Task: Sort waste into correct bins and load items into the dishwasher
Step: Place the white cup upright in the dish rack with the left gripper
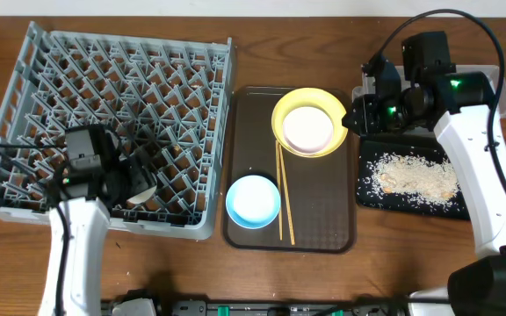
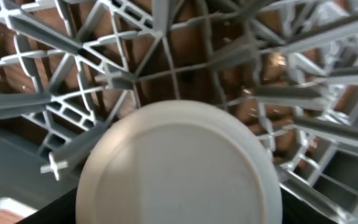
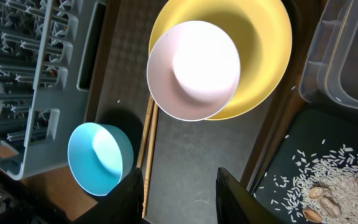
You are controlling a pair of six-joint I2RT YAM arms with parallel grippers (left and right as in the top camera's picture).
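Left gripper (image 1: 133, 187) sits at the lower left of the overhead view, over the rack (image 1: 148, 79). It grasps the cup (image 2: 179, 168), whose base fills the lower centre of the left wrist view above the pegs.

Right gripper (image 3: 179, 179) is released, fingers apart with nothing between them. It hovers over the brown tray (image 1: 323, 215).

On that tray:
- bowl (image 1: 310, 94) holding the white bowl (image 1: 310, 128), upper centre;
- blue bowl (image 1: 253, 201), lower centre;
- chopsticks (image 1: 284, 197), just right of the blue bowl.

Rice (image 1: 411, 173) lies in the black tray (image 1: 372, 151), at right.
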